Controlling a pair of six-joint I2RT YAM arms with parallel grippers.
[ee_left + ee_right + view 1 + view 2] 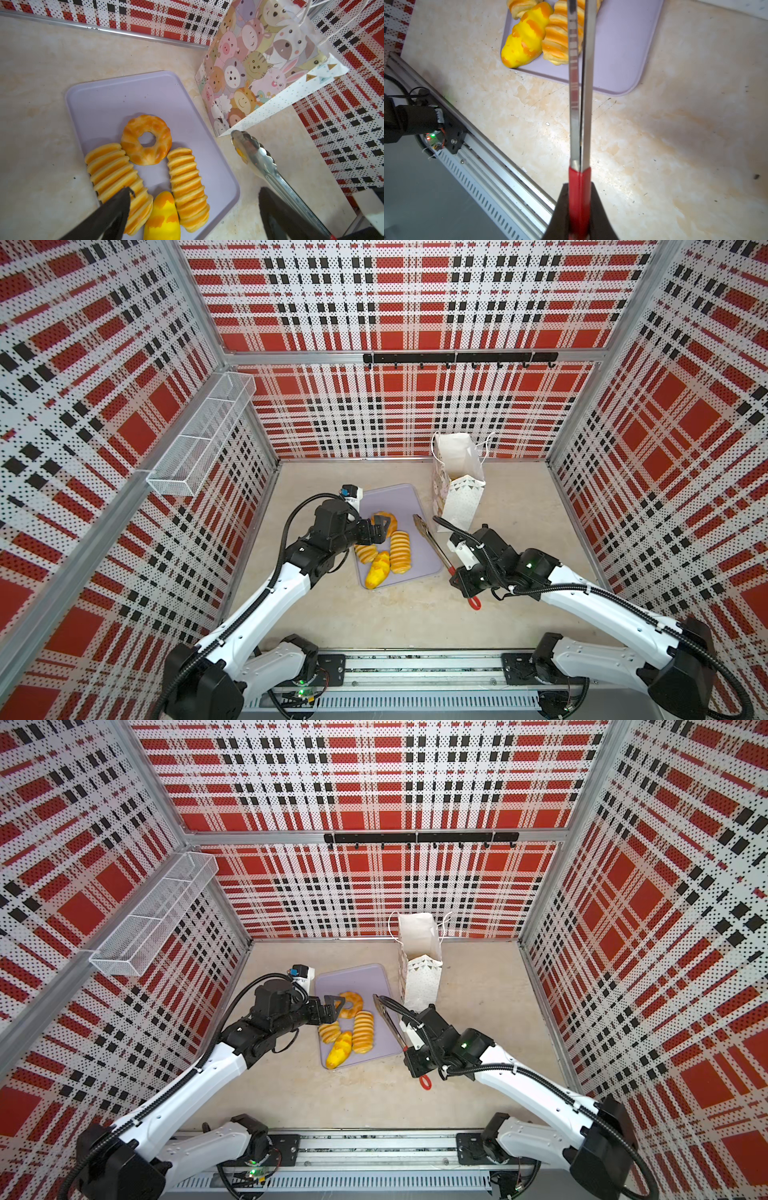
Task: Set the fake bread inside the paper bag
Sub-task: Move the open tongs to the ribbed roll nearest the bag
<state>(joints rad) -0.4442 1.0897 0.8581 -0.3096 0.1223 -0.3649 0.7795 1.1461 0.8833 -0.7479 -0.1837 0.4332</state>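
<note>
My left gripper (380, 528) hangs with jaws wide apart over the bread (400, 551) on the tray (399, 497). Its near half carries a ring (146, 140), two ribbed loaves (188, 187) and a yellow bun (162, 218). The loaves run along the tray's long sides. The bun slants, its end at the near edge. My right gripper (579, 199) is clamped on the red handle of the tongs (432, 545), whose tips point toward the bag (459, 489). The bag stands upright just past the tray's far right corner. Bare table (415, 614) lies nearer and to the right.
</note>
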